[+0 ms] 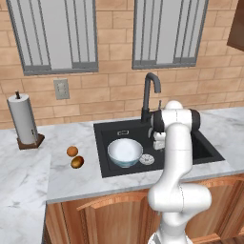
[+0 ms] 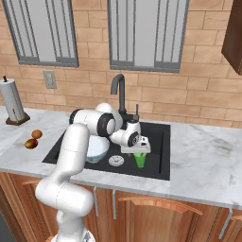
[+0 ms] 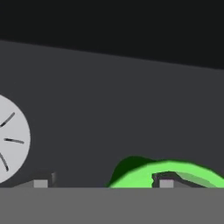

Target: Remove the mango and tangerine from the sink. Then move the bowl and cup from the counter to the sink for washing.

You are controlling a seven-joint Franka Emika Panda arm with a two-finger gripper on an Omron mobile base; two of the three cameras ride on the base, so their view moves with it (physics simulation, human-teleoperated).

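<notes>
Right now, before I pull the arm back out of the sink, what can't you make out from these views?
- Cup: right base view, upper part hidden behind the gripper; whether the fingers touch it is unclear.
- Cup, hand view: cut off by the bottom edge.
- Bowl: right base view, partly hidden by the arm.
- Drain: hand view, cut by the left edge.

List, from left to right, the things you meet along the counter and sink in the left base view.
Paper towel roll → tangerine → mango → bowl in the sink → silver drain.
</notes>
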